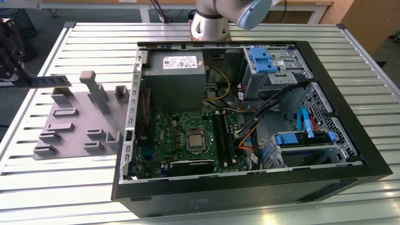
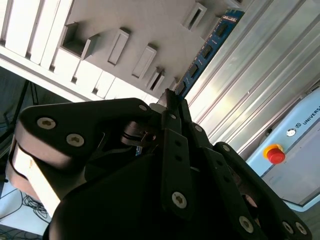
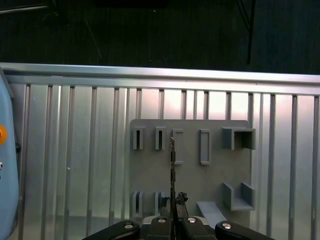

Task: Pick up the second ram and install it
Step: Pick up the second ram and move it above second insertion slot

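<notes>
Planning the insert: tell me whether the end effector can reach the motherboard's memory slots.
Probably yes: the case lies open, the memory slots face up uncovered, though cables run close beside. The end effector holds the ram.

A robotics lab: slatted aluminium bench (image 1: 62, 187), opened computer tower (image 1: 250, 192)

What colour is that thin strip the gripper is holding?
The second ram is blue with small dark chips, clearest in the second wrist view.

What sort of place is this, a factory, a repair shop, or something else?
Most likely a robotics lab or test bench, not a shop: an open computer case lies on a slatted metal table, a robot arm's base is mounted beyond it, and a grey holder tray sits beside it.
</notes>
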Available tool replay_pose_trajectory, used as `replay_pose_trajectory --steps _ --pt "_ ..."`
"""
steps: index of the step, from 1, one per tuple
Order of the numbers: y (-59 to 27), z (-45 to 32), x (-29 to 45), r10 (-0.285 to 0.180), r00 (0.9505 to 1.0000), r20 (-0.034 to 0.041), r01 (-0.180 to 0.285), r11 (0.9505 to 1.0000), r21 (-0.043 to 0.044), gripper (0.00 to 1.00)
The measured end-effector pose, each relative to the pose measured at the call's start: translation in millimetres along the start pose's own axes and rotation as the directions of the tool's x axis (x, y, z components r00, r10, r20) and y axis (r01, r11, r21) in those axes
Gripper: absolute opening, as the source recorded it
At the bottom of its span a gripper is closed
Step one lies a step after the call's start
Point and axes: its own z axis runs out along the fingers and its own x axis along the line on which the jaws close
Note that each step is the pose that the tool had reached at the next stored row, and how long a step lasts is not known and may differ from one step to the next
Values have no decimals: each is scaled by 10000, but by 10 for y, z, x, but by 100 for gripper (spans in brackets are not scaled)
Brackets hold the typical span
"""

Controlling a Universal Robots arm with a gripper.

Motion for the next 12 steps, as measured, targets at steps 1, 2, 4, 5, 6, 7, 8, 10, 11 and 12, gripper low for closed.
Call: replay_pose_trajectory --steps 1,2,4,5,6,7,8,10,11,12 --pt "0 -7 -1 0 10000 1 0 10000 0 14" --pt "0 -14 -2 0 10000 0 0 10000 1 14" --pt "0 -28 -5 0 10000 -3 0 10000 1 14" --pt "0 -36 -7 0 10000 -5 0 10000 0 14" --pt "0 -45 -8 0 10000 -6 0 10000 1 14" --pt "0 -53 -9 0 10000 -7 0 10000 1 14" --pt "0 -60 -10 0 10000 -8 0 10000 1 14" --pt "0 -73 -12 0 10000 -10 0 10000 1 14" --pt "0 -81 -14 0 10000 -12 0 10000 0 14" --pt "0 -88 -15 1 10000 -14 -1 10000 0 14"
